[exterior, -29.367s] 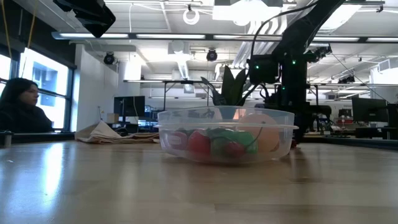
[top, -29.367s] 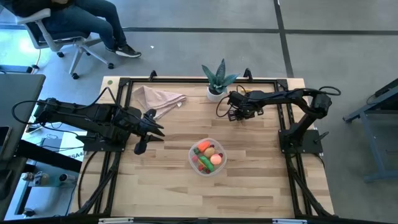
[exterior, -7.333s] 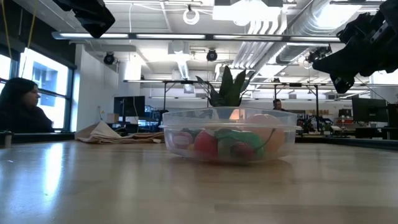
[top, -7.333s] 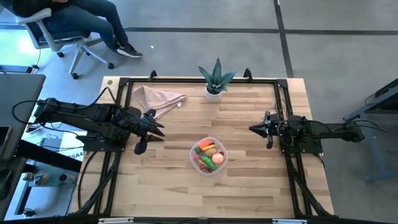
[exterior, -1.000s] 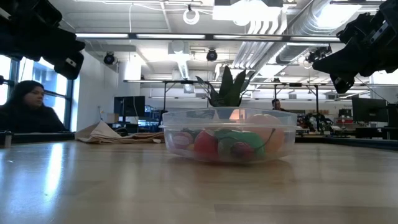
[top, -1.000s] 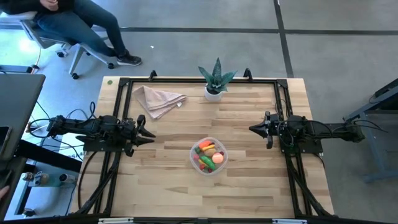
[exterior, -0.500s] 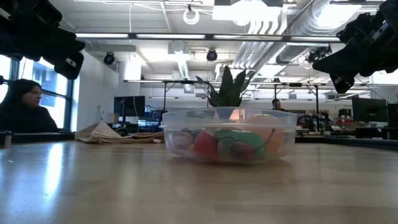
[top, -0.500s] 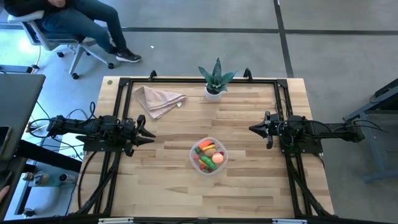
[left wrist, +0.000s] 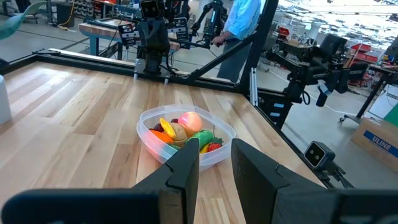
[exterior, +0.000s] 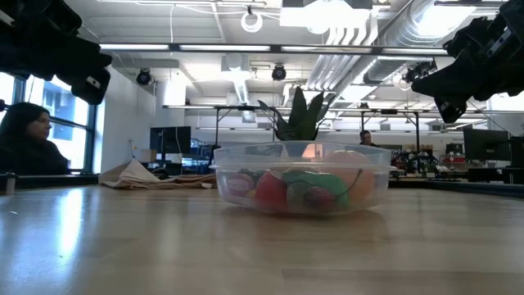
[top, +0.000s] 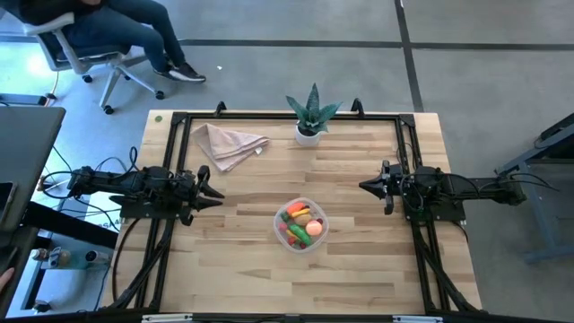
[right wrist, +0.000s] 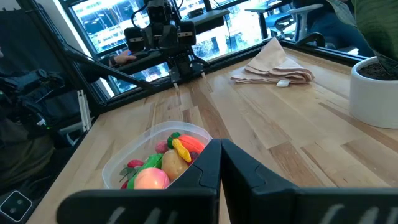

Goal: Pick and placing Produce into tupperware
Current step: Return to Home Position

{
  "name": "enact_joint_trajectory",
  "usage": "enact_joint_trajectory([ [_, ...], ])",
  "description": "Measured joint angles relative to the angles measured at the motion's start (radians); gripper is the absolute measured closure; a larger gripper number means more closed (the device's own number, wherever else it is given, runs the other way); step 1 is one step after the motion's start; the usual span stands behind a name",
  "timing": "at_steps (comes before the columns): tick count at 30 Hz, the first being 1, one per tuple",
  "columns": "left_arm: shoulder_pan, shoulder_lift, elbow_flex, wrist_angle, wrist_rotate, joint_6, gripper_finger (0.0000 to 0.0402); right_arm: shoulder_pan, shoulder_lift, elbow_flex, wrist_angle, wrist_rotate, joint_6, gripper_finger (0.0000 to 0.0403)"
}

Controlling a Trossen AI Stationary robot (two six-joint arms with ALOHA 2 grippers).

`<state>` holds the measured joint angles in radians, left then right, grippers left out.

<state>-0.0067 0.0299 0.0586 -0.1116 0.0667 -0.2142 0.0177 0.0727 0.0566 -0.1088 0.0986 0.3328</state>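
Observation:
The tupperware (top: 300, 224), a round clear tub, rests on its base at the middle of the wooden table. Inside lies the produce: an orange carrot (top: 294, 212), a yellow banana (right wrist: 180, 149), a pink peach (top: 312, 229), a green cucumber (left wrist: 200, 138) and small red pieces (right wrist: 132, 164). My left gripper (top: 215, 196) hovers level over the table's left side, pointing at the tub; it is shut but for a narrow slit (left wrist: 216, 155) and holds nothing. My right gripper (top: 361, 187) hovers over the right side, shut (right wrist: 220, 144) and also holding nothing.
A spiky green plant in a white pot (top: 310, 117) stands at the far edge and a beige napkin (top: 229, 144) lies at the far left. Black frame rails (top: 170, 224) run along the table's sides. A person (top: 108, 27) sits on a chair beyond the far left corner.
Both arms have moved, and the tub has shifted slightly to the right. The person on the chair beyond the table has shifted a little.

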Motion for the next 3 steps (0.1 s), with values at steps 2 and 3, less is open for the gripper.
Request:
enact_joint_trajectory([
  [2, 0.0, 0.0, 0.0, 0.0, 0.0, 0.0, 0.0318, 0.0, 0.0, 0.0, 0.0, 0.0, 0.0, 0.0402],
  [3, 0.0, 0.0, 0.0, 0.0, 0.0, 0.0, 0.0318, 0.0, 0.0, 0.0, 0.0, 0.0, 0.0, 0.0402],
])
